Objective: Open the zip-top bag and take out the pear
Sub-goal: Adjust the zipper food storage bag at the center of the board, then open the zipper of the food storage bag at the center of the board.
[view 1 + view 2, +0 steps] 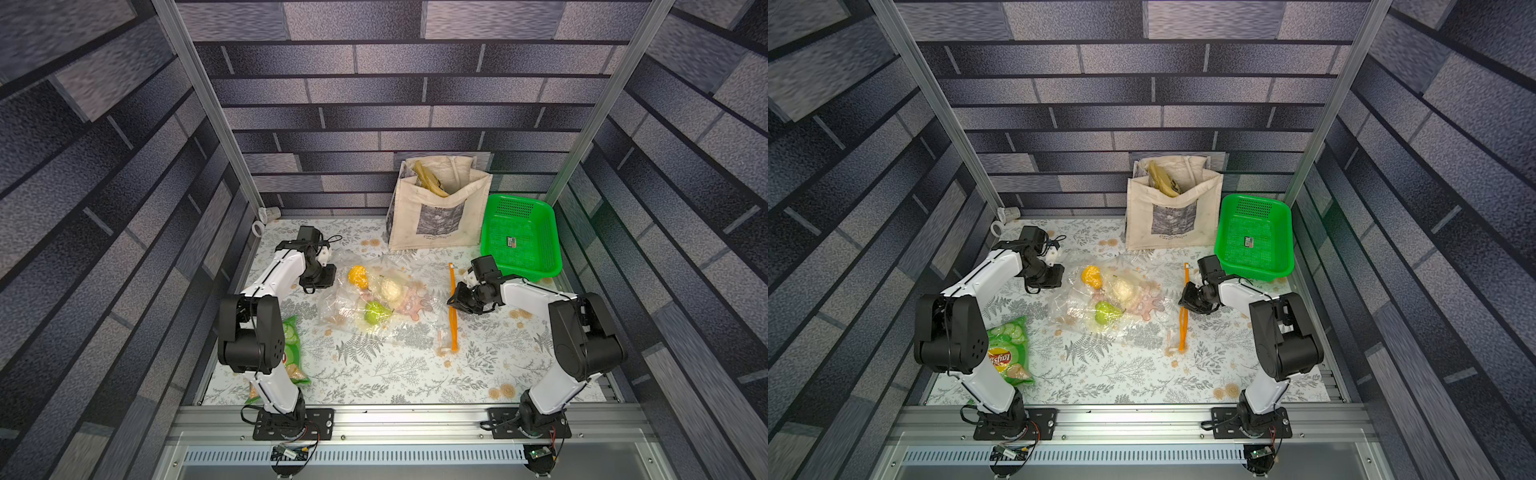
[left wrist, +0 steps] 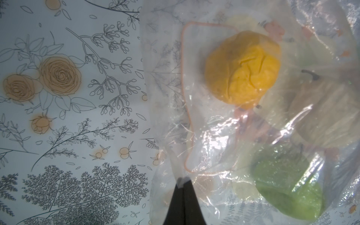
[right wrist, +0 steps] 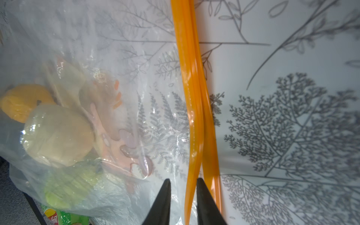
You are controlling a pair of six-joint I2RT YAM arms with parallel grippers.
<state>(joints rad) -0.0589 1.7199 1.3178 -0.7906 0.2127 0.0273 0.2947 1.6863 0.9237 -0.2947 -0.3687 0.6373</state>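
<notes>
fingers (image 3: 204, 202) of the right gripper (image 3: 183, 182) stand a little apart, their black tips straddling one lip of the orange zip strip (image 3: 187, 58). in the right wrist view a gap shows between that lip and one finger, so nothing is clamped. the strip's other lip runs just outside the pair. the two lips lie together farther off and split apart close to the fingers.

across the table (image 1: 374, 374), the left gripper (image 2: 182, 180) has its fingers (image 2: 175, 204) pressed tight together. a gathered fold of the zip-top bag (image 2: 214, 136) is pinched at their tips, with creases in the plastic fanning out from that spot.

the bag (image 1: 399, 328) (image 1: 1133, 332) lies crumpled in the middle of the flowered table, between the two arms. its orange strip edge is on the right arm's side and its opposite end is by the left gripper. the pear (image 1: 374, 312) (image 1: 1105, 312), green with a short stem, is inside the bag. it sits on the side of the contents nearest the arm bases. a yellow-orange fruit (image 1: 358, 276) lies in the bag towards the left gripper. a pale lump (image 1: 390, 289) and a flat pink piece (image 1: 415, 305) lie just beside the pear, also under the plastic.

at the back a beige tote bag (image 1: 436, 216) stands upright against the wall, and a green basket (image 1: 523, 216) sits just beside it, tilted. a green crisp packet (image 1: 1009, 353) lies near the left arm's base, partly hidden behind the arm.
</notes>
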